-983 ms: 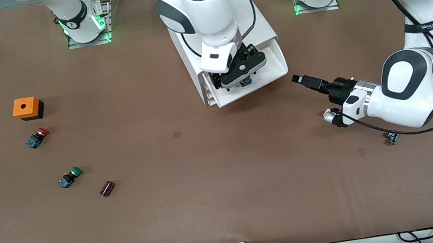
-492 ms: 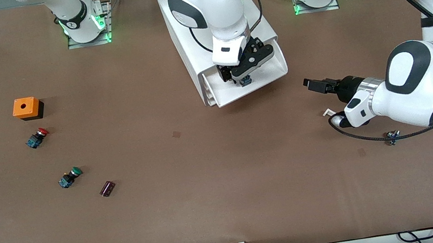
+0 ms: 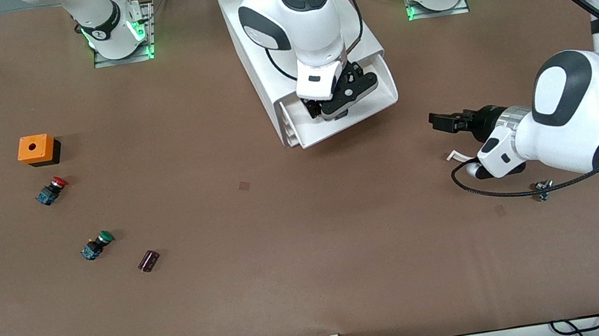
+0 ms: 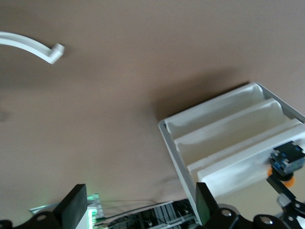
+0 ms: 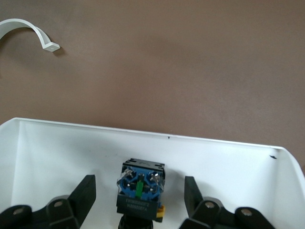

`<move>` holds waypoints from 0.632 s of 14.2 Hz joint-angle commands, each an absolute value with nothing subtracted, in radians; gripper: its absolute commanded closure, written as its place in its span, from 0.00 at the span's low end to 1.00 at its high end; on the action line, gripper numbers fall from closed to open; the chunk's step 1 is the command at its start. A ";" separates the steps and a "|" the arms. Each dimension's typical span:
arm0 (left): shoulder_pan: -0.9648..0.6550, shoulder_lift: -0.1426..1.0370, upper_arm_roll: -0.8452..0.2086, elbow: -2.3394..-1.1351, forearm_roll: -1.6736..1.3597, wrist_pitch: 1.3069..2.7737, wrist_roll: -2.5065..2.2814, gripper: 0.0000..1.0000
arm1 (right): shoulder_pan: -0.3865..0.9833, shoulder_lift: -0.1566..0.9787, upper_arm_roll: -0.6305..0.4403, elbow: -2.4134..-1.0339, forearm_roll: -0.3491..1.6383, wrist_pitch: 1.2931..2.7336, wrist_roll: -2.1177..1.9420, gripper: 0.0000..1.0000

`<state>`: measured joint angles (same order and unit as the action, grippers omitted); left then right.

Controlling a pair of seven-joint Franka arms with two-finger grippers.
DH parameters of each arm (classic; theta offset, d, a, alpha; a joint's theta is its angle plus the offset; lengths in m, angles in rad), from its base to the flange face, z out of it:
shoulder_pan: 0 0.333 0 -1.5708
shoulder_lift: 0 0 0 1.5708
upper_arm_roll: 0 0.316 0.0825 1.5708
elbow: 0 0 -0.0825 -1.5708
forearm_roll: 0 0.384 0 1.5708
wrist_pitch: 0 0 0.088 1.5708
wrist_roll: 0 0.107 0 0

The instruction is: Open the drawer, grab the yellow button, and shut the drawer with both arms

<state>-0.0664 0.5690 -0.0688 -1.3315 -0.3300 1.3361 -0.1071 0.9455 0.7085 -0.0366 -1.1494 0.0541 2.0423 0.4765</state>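
Cabinet (image 3: 255,47) mid-table, top drawer (image 3: 367,97) already pulled out. Right end effector (image 3: 339,105) down inside it, fingers wide and straddling the yellow-capped button (image 5: 141,187), not gripping it yet. Left end effector (image 3: 446,123) spread wide, empty, waiting over table beside the drawer. Left to do: grasp, lift out, close drawer.

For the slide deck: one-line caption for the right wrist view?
Right gripper open in the pulled-out drawer, fingers either side of the button.
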 commanded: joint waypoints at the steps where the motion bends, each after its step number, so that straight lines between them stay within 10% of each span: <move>1: -0.086 0.563 -0.074 -1.263 -0.203 1.324 -0.124 0.00 | 0.950 0.721 -0.040 -1.115 0.048 2.023 0.497 0.28; 6: -0.114 0.568 -0.069 -1.218 -0.152 1.330 -0.124 0.00 | 0.942 0.726 -0.038 -1.117 0.074 2.025 0.494 0.38; 9: -0.112 0.572 -0.069 -1.216 -0.160 1.330 -0.114 0.00 | 0.939 0.726 -0.038 -1.115 0.075 2.023 0.492 0.61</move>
